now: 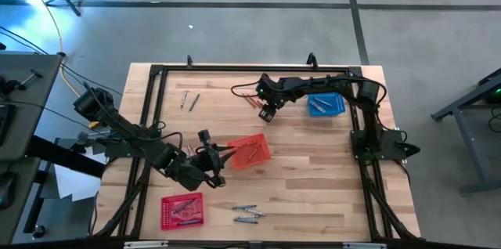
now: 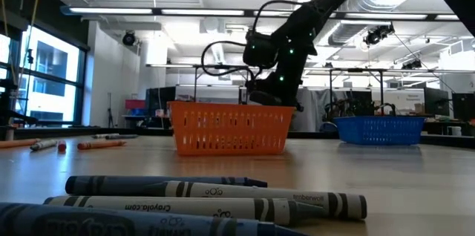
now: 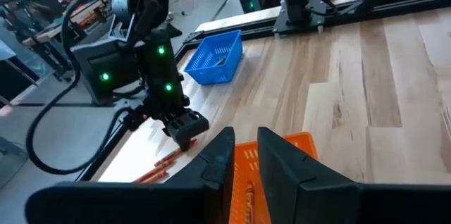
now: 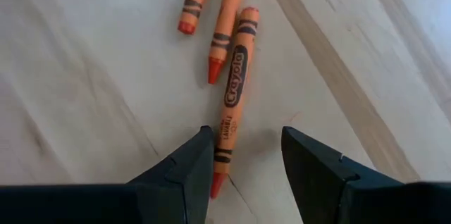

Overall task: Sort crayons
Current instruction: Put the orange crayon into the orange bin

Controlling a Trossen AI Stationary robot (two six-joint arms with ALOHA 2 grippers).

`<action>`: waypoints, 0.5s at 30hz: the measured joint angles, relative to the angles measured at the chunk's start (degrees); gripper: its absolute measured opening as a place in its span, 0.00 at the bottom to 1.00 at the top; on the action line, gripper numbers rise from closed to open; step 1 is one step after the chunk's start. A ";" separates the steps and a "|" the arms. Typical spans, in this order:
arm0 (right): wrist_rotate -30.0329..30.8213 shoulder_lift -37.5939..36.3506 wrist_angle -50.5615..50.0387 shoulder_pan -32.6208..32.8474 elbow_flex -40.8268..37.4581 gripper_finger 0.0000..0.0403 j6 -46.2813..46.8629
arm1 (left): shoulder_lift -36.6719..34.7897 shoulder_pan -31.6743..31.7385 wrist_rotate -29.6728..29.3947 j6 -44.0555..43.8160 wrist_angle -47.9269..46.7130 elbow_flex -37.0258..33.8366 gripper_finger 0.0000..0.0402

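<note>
Three red-orange crayons (image 4: 224, 48) lie side by side on the wood at the far middle (image 1: 250, 102). My right gripper (image 4: 246, 160) stands open over them and points down. Its fingers straddle the near end of the longest-looking crayon (image 4: 232, 90) without visibly touching it. My left gripper (image 3: 246, 155) hovers high over the left edge of the orange-red basket (image 1: 262, 141), nearly level, its fingers close together with nothing between them. That basket stands on the table (image 2: 230, 128) with crayons in it. My left gripper holds nothing between its two fingers. A red-orange crayon shows through the narrow gap. The fingers point toward the table's right, slightly downward. The crayon lies in the basket.
A blue basket (image 1: 325, 105) stands at the far right beside the right arm. A red basket (image 1: 166, 202) with crayons sits near the front left. Grey-blue crayons (image 1: 246, 214) lie near the front edge, and a few more crayons (image 1: 189, 100) at the far left.
</note>
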 joint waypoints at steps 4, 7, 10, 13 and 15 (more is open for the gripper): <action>-0.36 1.00 0.79 -0.16 0.08 0.40 -0.01 | 0.00 0.05 -0.83 0.04 -0.18 0.00 0.13; -0.21 1.22 0.86 -0.16 0.13 0.40 -0.02 | 0.00 0.05 -1.22 0.04 -0.24 0.00 0.13; -0.21 1.29 0.91 -0.16 0.13 0.38 0.00 | 0.00 0.05 -1.73 0.40 -0.24 0.00 0.13; 0.03 1.33 0.70 -0.16 0.13 0.32 0.00 | 0.00 0.05 -2.08 0.46 -0.24 0.00 0.13; 0.20 1.35 0.50 -0.16 0.13 0.26 0.06 | 0.00 0.05 -2.43 0.46 -0.22 0.00 0.13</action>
